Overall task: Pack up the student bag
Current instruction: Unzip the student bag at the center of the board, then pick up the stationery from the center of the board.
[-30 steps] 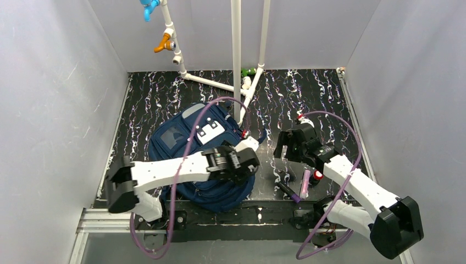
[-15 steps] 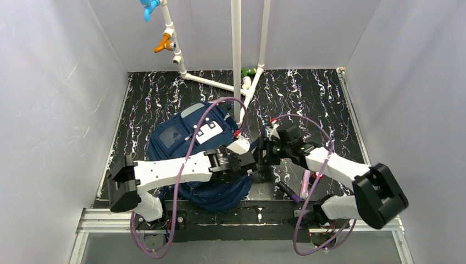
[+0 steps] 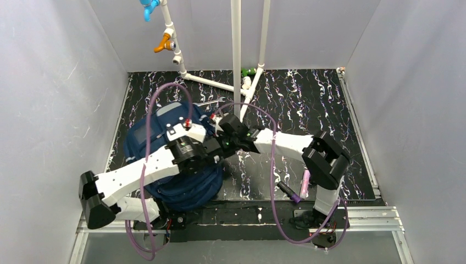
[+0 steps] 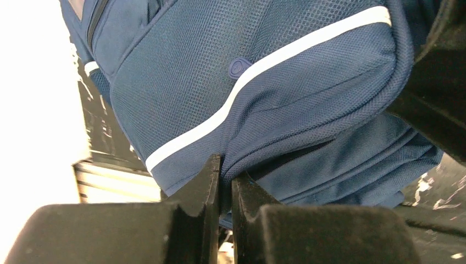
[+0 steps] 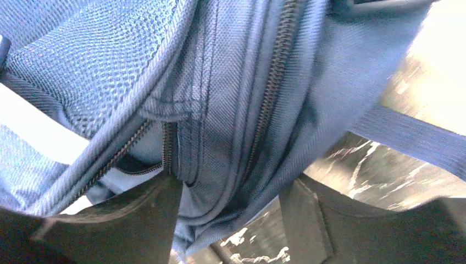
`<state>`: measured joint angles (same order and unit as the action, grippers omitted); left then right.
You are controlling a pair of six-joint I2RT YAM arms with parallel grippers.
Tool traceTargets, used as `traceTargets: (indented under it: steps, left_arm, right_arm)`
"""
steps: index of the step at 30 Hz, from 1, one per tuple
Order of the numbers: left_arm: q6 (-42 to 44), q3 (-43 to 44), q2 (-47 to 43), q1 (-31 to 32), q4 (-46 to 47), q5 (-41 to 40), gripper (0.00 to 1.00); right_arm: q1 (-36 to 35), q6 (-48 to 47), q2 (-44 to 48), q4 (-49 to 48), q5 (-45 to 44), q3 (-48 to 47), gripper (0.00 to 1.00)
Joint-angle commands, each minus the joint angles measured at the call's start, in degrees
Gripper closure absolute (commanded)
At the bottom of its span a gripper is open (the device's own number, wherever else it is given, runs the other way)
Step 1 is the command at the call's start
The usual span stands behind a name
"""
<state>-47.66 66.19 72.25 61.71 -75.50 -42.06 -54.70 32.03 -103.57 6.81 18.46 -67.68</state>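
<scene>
Left wrist view: the left gripper (image 4: 224,181) is pinching a fold of the student bag (image 4: 286,93), just under a white stripe (image 4: 258,69) on its navy mesh panel. Its jaws are standing almost together, clamped on the fabric.

Right wrist view: the right gripper (image 5: 231,220) is straddling a thick bunch of the same bag, with a zip (image 5: 275,82) running down between its fingers. Its jaws are standing partly apart. A sliver of table is showing beside one finger, so it looks not yet clamped. A navy strap (image 5: 406,137) is trailing off to the right.

Top view: the bag is lying on the left half of the black marbled table (image 3: 313,104), near the front edge. Both arms are meeting at the bag's right side. A purple pen (image 3: 304,184) is lying well apart, at front right.

The step in hand appears to be taking hold of the bag to open it. To do it well, the left pinch should be holding firm while the right jaws are closing deep over the zip seam, so the fabric is not slipping when the two pull apart.
</scene>
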Motion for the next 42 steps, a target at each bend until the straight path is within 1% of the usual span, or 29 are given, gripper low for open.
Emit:
traceTargets:
  steps: [1, 3, 5, 9, 12, 14, 17, 19, 21, 24, 26, 28, 30, 31, 32, 33, 36, 38, 40, 41, 42]
  left_arm:
    - [-9.52, -1.27, -8.41, -5.81, -3.89, 0.13, 1.0]
    - [-10.96, -1.58, -11.27, -7.52, -4.08, -1.47, 1.0]
    - [-10.59, -1.74, -13.23, -8.85, -3.0, -1.97, 1.0]
    - [-8.4, -1.21, -13.09, -9.53, -0.46, -1.07, 1.0]
    - [-6.65, -1.65, -11.84, -9.91, 1.36, -0.07, 1.0]
    - [-5.59, -1.79, -11.0, -10.62, 1.74, -0.29, 1.0]
    - [-4.05, -2.13, -10.51, -13.05, 1.78, -0.61, 1.0]
    - [-2.26, -2.99, -10.62, -15.35, 2.86, 0.02, 1.0]
    - [-0.14, -3.66, -10.36, -18.4, 4.52, 1.23, 1.0]
    - [2.66, -4.07, -9.1, -22.3, 6.85, 1.67, 1.0]
    - [5.52, -4.36, -7.78, -24.64, 9.66, 1.91, 1.0]
    - [8.41, -4.56, -5.9, -27.26, 12.24, 3.55, 1.0]
    - [10.46, -4.69, -4.14, -28.92, 14.55, 4.91, 1.0]
    - [11.06, -4.8, -3.72, -29.34, 15.27, 5.16, 1.0]
    - [11.17, -5.01, -3.55, -29.49, 15.77, 5.27, 1.0]
    - [11.27, -5.28, -3.73, -29.68, 16.19, 5.68, 1.0]
    - [11.42, -6.26, -4.94, -29.81, 17.2, 7.24, 1.0]
    - [11.32, -6.77, -5.7, -29.87, 17.32, 8.33, 1.0]
    - [11.15, -7.44, -6.61, -29.82, 17.23, 9.13, 1.0]
    - [11.05, -7.73, -7.16, -29.88, 17.16, 9.59, 1.0]
    - [10.83, -7.94, -7.71, -29.84, 17.12, 10.19, 1.0]
  right_arm:
    - [-0.84, -16.04, -2.5, 10.11, -22.15, -11.85, 0.27]
    - [-0.84, -18.55, -3.11, 10.57, -25.8, -13.4, 0.24]
    - [-0.77, -20.29, -3.81, 10.27, -30.79, -14.74, 0.2]
    - [-0.48, -25.35, -8.39, 12.39, -45.77, -21.41, 0.13]
    - [0.63, -28.95, -11.94, 11.79, -49.05, -26.61, 0.12]
    - [1.41, -31.04, -14.11, 10.66, -49.41, -29.19, 0.12]
    - [2.38, -33.07, -18.07, 11.3, -51.5, -34.21, 0.13]
    - [2.89, -35.63, -19.34, 11.3, -48.92, -35.35, 0.14]
    - [3.02, -38.2, -19.0, 9.73, -46.66, -33.63, 0.14]
    - [3.98, -38.73, -17.84, 9.22, -42.28, -31.49, 0.13]
    - [4.17, -40.49, -15.72, 8.98, -35.66, -29.51, 0.13]
    - [4.18, -41.72, -11.89, 7.09, -25.59, -25.28, 0.11]
    - [4.31, -40.6, -7.4, 1.25, -16.01, -19.78, 0.05]
    - [4.33, -39.47, -6.01, -0.76, -13.48, -17.96, 0.02]
    - [4.4, -37.94, -5.49, -1.61, -13.29, -17.56, 0.01]
    - [4.5, -36.53, -5.72, -1.93, -15.24, -17.98, 0.01]
    - [4.38, -32.48, -8.53, -1.59, -35.77, -21.35, 0.02]
    - [4.5, -31.0, -12.17, 0.2, -46.64, -25.17, 0.02]
    - [4.59, -29.7, -18.51, 7.37, -59.34, -34.07, 0.02]
    - [4.6, -29.28, -22.05, 11.54, -63.65, -38.71, 0.02]
    - [4.79, -29.01, -24.9, 14.67, -65.59, -42.67, 0.02]
